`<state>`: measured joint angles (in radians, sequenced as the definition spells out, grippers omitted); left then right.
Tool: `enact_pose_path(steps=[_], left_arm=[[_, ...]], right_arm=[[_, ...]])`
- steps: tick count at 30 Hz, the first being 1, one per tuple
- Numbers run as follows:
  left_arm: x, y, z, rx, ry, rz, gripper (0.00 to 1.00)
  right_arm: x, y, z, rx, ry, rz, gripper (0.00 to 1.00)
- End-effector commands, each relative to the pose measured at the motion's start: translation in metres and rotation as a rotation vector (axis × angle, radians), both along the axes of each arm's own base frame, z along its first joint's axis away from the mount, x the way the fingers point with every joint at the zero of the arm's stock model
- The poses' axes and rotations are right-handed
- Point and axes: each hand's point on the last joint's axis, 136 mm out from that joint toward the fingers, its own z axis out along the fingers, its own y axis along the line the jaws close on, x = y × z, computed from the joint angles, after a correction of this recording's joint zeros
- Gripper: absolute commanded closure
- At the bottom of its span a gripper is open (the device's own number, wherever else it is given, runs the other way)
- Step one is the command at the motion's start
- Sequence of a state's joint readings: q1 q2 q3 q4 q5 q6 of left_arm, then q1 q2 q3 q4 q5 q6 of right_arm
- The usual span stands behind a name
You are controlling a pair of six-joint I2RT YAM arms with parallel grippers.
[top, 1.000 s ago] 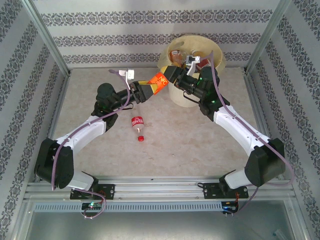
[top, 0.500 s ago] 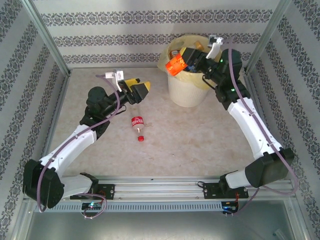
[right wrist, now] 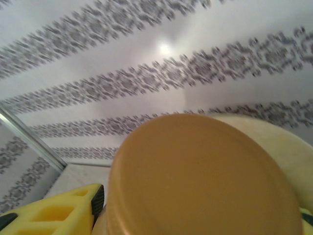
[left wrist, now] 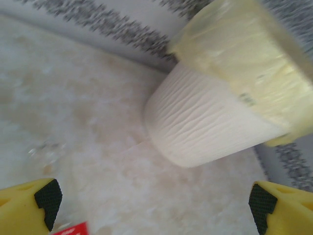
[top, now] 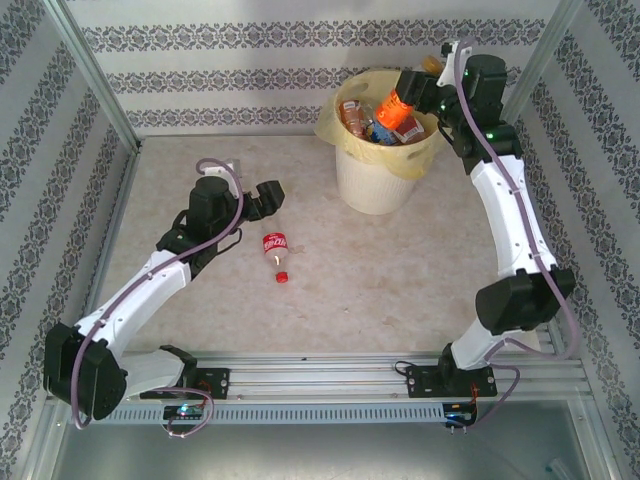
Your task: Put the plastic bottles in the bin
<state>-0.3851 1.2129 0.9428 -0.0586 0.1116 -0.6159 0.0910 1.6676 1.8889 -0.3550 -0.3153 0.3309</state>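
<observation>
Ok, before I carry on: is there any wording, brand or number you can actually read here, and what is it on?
No text can be quoted.
Red-label bottle on the table: white script, too small to read.
Orange-label bottle above the bin: white marks, blurred.
Other bottles inside it: labels too small to read.

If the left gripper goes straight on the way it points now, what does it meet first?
The left gripper would probably touch the side of the bin first; depth is unclear.
</observation>
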Motion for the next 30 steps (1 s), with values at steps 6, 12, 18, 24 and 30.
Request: enact_pose_path(steps=[6,12,18,24,30], left_arm=[[0.001,0.01,-0.071,0.133,0.289,0.065,0.0],[0.002,0.013,-0.111,0.184,0.435,0.101,0.0],[0.004,0.01,-0.131,0.184,0.484,0.102,0.0],[0.008,0.015,-0.148,0.231,0.532,0.131,0.0],[0.023,0.021,-0.154,0.298,0.53,0.167,0.0]], right_arm=[[0.026,0.0,-0.069,0.018,0.253,-0.013,0.35],[0.034,-0.031,-0.073,0.024,0.267,-0.158,0.13],[0.021,-0.04,-0.063,-0.005,0.228,-0.191,0.08],[0.009,-0.038,-0.055,0.0,0.191,-0.178,0.02],[-0.012,-0.029,-0.033,0.026,0.118,-0.145,0.02]])
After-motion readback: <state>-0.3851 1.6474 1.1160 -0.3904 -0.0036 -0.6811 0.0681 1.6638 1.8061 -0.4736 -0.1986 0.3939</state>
